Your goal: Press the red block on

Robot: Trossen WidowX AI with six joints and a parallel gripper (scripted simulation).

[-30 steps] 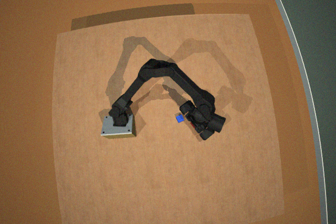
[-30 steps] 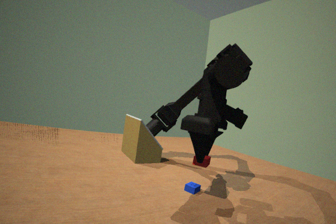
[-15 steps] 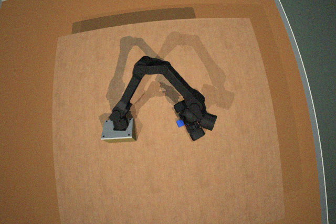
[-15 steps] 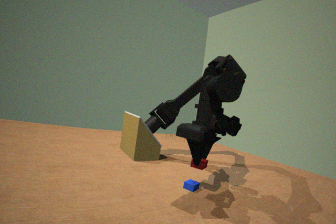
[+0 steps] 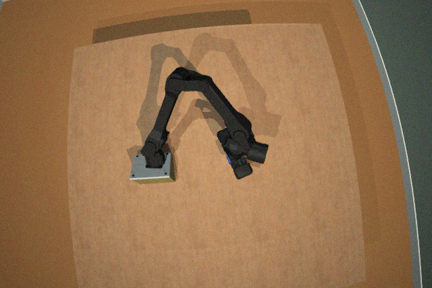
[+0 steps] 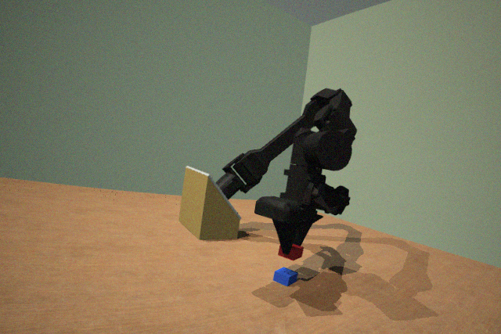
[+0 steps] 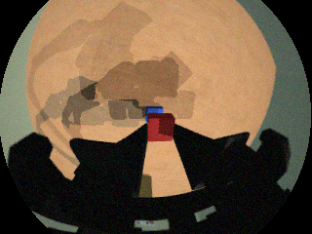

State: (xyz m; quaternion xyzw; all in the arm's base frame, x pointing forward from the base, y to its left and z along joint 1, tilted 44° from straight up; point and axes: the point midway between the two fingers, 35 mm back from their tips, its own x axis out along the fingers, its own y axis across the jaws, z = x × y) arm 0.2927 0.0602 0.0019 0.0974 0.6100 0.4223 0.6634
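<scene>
The red block (image 6: 296,253) (image 7: 156,128) is held between the fingertips, in the air above the table. My gripper (image 6: 290,250) (image 7: 159,127) is shut on it and points down. The blue block (image 6: 285,277) (image 7: 154,111) (image 5: 228,159) rests on the table with its studs up. In the exterior view the red block is above the blue block with a gap between them. In the wrist view the red block partly covers the blue block, which shows just beyond it. In the top view the gripper body hides the red block and most of the blue block.
The arm's wedge-shaped base (image 5: 153,179) (image 6: 192,205) stands on the table (image 5: 216,228) (image 6: 101,274), to the left of the gripper in the top and exterior views. The arm's shadows fall over the table around the blue block.
</scene>
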